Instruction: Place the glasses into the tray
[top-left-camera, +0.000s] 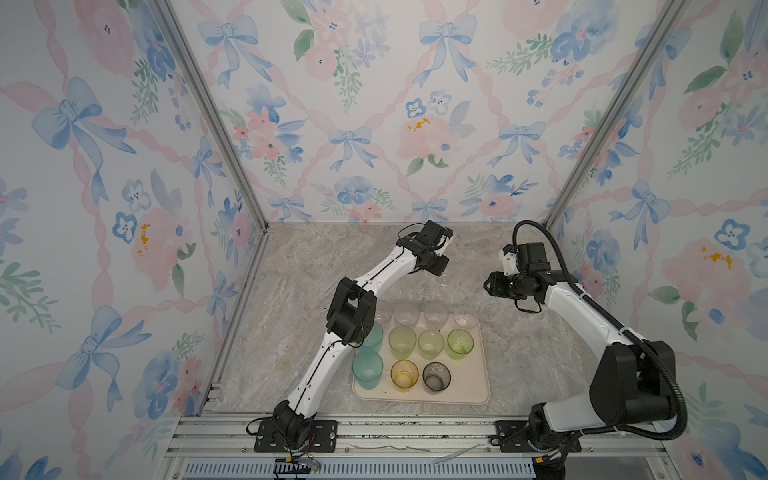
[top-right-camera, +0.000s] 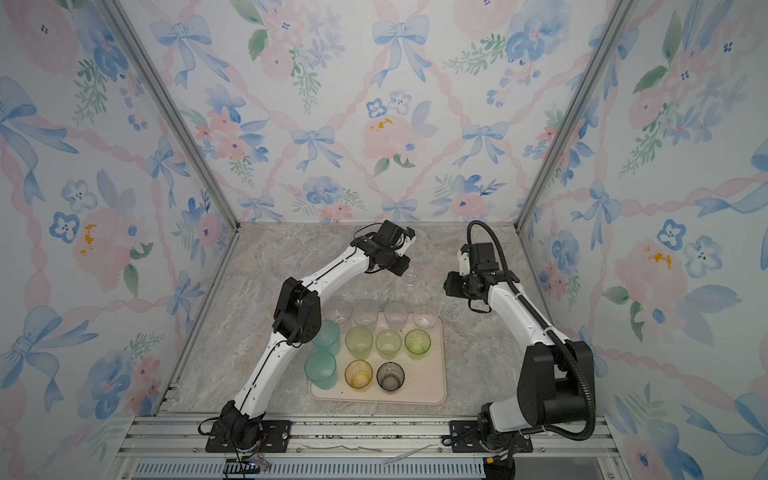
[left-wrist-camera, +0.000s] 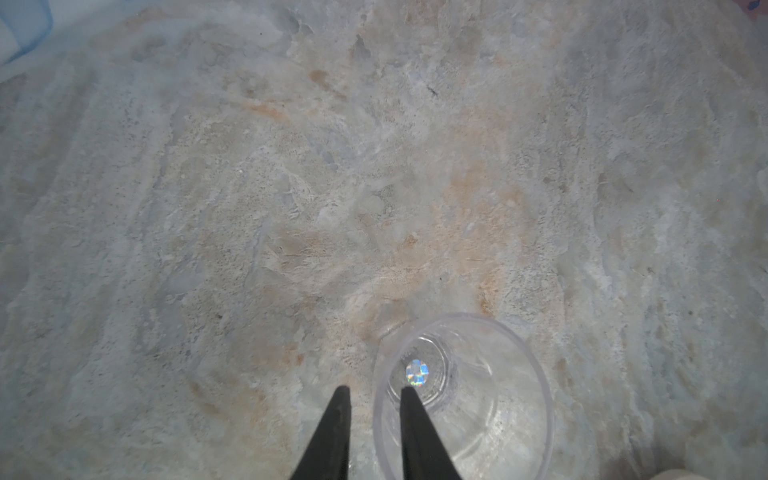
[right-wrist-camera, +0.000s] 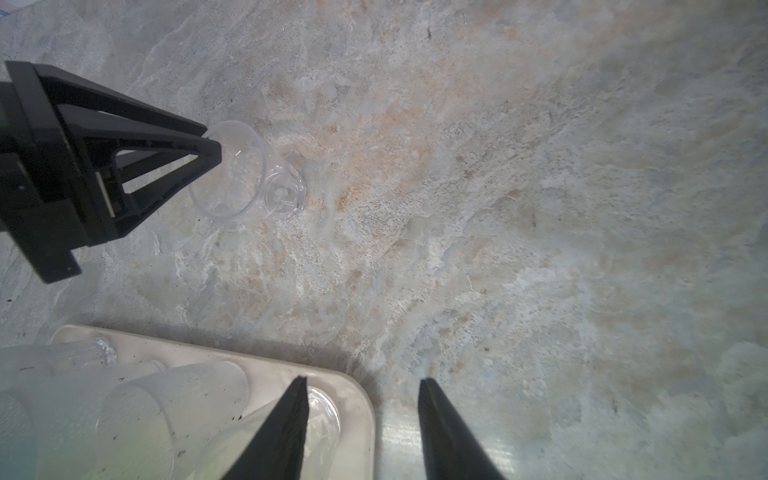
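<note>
In both top views the beige-pink tray carries rows of tumblers: clear along its far edge, then teal, pale green and bright green, with teal, amber and smoky grey nearest. One clear tumbler is outside the tray, beyond its far edge on the marble-patterned tabletop. It sits directly below the left gripper, which hides most of it. Left wrist view: the fingers are drawn to a narrow gap astride the clear tumbler's rim, one inside the mouth and one outside, not yet closed on the wall between them. Whether its base rests on the tabletop cannot be told. Right wrist view: the same tumbler has the left gripper's fingers at its rim, not yet pinching it, well clear of the tray's far edge. The right gripper stands wide apart and holds nothing, with one finger above the tray's corner and the other above bare tabletop just off the tray.
</note>
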